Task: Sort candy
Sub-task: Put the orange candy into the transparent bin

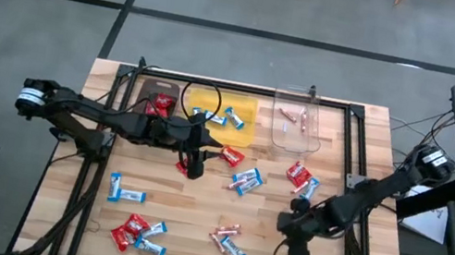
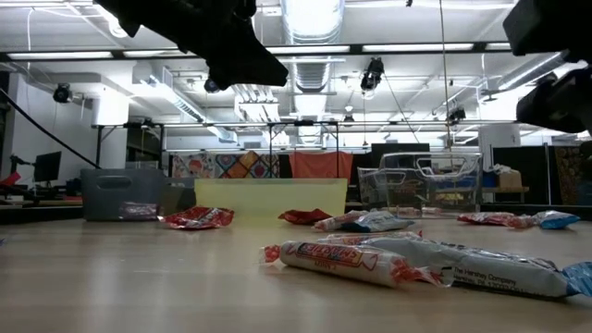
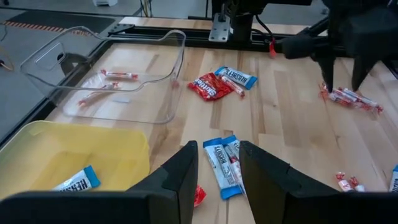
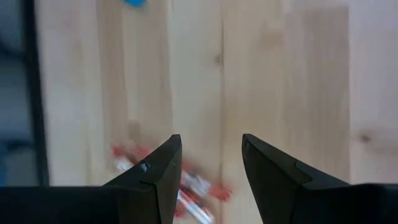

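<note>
Candy lies scattered over the wooden table: red packets, blue-and-white bars and slim pink sticks. My left gripper is open over the table's middle, with two blue-and-white bars showing between its fingers and a red packet beside one finger. My right gripper is open, pointing down near the table's near right part, over a pink stick. Neither gripper touches candy.
Three bins stand along the far edge: a brown bin with red packets, a yellow bin with blue-and-white bars, a clear bin with pink sticks. A black frame rail borders the table. More candy lies near the near edge.
</note>
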Controlling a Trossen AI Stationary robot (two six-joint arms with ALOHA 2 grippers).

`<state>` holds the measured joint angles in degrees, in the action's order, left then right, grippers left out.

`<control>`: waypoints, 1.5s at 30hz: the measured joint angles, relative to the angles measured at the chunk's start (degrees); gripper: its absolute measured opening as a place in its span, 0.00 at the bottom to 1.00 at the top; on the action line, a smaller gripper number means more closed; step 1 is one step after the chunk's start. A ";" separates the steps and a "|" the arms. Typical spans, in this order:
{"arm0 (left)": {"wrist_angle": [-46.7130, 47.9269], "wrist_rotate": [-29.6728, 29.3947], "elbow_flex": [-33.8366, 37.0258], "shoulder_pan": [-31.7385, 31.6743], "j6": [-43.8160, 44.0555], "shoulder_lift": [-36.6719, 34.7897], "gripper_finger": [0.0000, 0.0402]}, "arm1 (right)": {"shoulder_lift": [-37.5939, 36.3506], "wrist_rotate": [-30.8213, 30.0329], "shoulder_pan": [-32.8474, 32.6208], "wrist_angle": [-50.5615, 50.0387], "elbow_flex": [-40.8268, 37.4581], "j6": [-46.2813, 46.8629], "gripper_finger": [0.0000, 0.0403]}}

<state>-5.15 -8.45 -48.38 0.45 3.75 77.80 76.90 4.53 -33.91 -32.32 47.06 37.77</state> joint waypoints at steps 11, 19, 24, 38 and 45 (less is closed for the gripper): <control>0.27 0.03 0.04 0.04 -0.48 0.00 0.25 | 12.83 1.45 -6.74 -19.86 14.19 -6.11 0.40; 0.39 0.05 0.04 0.07 -0.83 0.00 0.25 | 19.97 0.84 -7.48 -21.49 16.96 -13.18 0.40; 0.40 0.05 0.07 0.13 -0.85 0.00 0.25 | 19.94 -2.12 -7.48 -20.67 15.83 -16.67 0.40; 0.43 0.06 0.09 0.13 -1.31 0.00 0.25 | 19.45 -6.85 -7.01 -13.62 11.25 -17.85 0.40; 0.42 0.05 0.09 0.13 -1.51 0.00 0.25 | 19.06 -7.57 -6.56 -12.54 11.03 -19.26 0.40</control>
<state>-4.73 -8.40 -48.29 0.58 2.24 77.80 95.96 -3.04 -40.47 -44.86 58.08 18.51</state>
